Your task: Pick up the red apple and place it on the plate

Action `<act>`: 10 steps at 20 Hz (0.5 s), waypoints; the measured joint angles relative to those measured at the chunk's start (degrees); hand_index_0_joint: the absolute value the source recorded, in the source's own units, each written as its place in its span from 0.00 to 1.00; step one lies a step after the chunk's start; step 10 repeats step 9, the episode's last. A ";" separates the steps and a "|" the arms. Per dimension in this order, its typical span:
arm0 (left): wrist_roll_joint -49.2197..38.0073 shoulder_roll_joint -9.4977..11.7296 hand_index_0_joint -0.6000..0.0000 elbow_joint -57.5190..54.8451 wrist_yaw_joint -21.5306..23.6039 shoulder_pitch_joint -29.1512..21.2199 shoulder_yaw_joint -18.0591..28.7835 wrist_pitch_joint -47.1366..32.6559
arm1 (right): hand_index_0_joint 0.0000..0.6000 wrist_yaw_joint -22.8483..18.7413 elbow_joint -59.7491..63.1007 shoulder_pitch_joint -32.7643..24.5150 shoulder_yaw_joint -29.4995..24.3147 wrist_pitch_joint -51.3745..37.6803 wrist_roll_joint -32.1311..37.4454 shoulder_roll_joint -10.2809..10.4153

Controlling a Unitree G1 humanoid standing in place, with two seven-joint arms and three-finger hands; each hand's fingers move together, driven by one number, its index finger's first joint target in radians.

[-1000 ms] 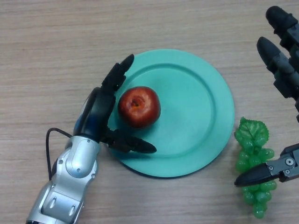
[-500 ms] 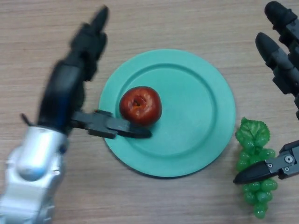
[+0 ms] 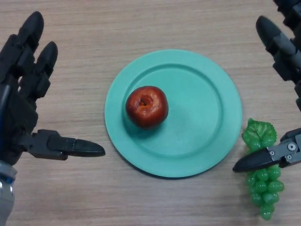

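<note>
The red apple (image 3: pixel 146 106) sits upright on the left half of the round green plate (image 3: pixel 207 113) in the middle of the table. My left hand (image 3: pixel 19 108) is at the view's left edge, clear of the plate, open and empty, fingers straight and thumb pointing right. My right hand (image 3: pixel 284 56) is at the right edge, open, its thumb above the grapes.
A bunch of green plastic grapes (image 3: pixel 262 170) lies on the wooden table just right of the plate's lower right rim, partly under my right thumb.
My left hand has let go of the apple and drawn back left and up, off the plate. The apple stays on the plate. My right hand has hardly moved.
</note>
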 measured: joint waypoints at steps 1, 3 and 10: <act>1.95 0.00 1.00 0.27 -0.06 0.04 -0.03 -1.13 | 0.00 -0.23 0.28 -0.02 0.03 0.00 0.00 -0.01; 2.10 0.00 1.00 0.36 -0.06 0.01 -0.06 -1.46 | 0.00 -0.38 0.31 -0.01 0.02 0.00 -0.01 -0.01; 3.54 -0.37 1.00 -3.79 -1.56 1.63 -0.10 -1.45 | 0.00 -1.39 2.46 -0.21 0.02 -0.01 0.01 0.01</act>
